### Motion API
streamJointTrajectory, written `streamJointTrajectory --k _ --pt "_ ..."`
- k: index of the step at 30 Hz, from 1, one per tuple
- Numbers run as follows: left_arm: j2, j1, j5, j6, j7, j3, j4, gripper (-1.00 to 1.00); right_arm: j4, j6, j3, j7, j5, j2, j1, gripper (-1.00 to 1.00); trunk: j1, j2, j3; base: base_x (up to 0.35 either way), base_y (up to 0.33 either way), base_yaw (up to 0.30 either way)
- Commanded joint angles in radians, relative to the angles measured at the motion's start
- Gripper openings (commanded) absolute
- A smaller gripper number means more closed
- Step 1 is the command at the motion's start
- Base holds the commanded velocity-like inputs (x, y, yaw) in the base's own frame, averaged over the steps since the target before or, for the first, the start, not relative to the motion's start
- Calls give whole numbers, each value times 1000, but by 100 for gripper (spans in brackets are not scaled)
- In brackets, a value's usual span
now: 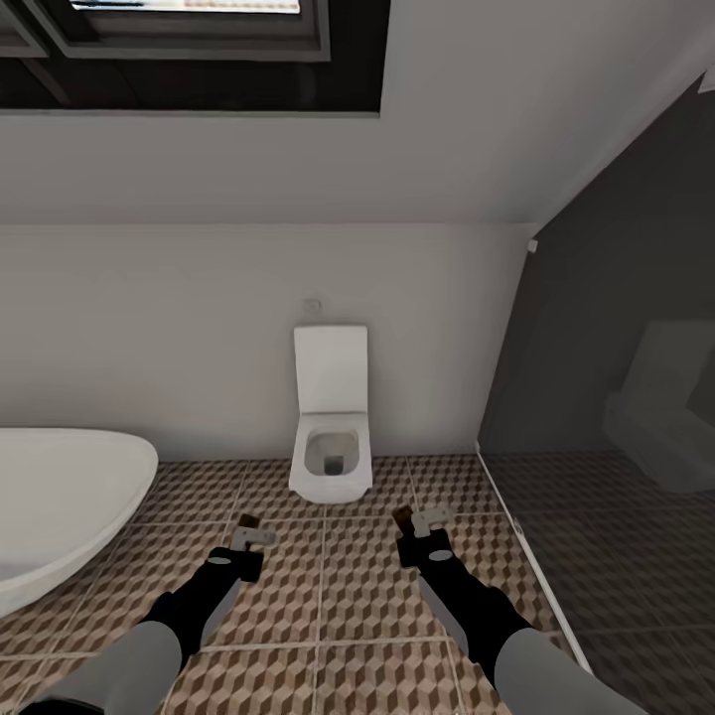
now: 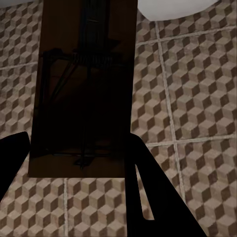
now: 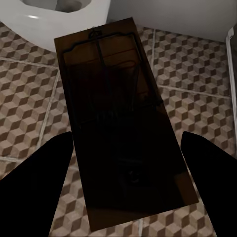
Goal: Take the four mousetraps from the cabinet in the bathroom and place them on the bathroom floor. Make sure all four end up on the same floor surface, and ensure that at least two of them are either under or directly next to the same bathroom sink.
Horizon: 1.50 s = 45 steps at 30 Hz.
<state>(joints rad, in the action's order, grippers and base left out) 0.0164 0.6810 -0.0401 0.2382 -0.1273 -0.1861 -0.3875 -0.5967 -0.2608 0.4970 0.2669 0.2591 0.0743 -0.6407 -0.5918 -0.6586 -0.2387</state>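
Observation:
I hold one mousetrap in each gripper above the cube-patterned bathroom floor (image 1: pixel 338 596). My left gripper (image 1: pixel 252 537) is shut on a dark wooden mousetrap (image 1: pixel 248 522). In the left wrist view this mousetrap (image 2: pixel 84 89) sticks out between the black fingers (image 2: pixel 148 197), its wire parts visible. My right gripper (image 1: pixel 418 522) is shut on another mousetrap (image 1: pixel 402 517). The right wrist view shows that mousetrap (image 3: pixel 123 123) lying flat between the fingers (image 3: pixel 34 187), over the floor tiles (image 3: pixel 24 108). The cabinet and the sink are out of view.
A white toilet (image 1: pixel 331 437) stands against the wall straight ahead, close beyond both grippers. A white bathtub (image 1: pixel 60 497) fills the left side. A dark glass partition (image 1: pixel 616 397) with a floor rail runs along the right.

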Motion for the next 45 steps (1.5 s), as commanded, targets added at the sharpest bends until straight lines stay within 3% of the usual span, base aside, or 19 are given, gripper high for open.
streamJointTrajectory --k 1,45 --pt "0 0 0 0 0 0 0 -100 0 0 0 0 0 0 0 -100 -4 -7 -5 0 0 0" --pt "-6 0 0 0 1 -1 1 -100 0 0 2 -3 0 1 1 -100 -173 -315 -212 0 0 0"
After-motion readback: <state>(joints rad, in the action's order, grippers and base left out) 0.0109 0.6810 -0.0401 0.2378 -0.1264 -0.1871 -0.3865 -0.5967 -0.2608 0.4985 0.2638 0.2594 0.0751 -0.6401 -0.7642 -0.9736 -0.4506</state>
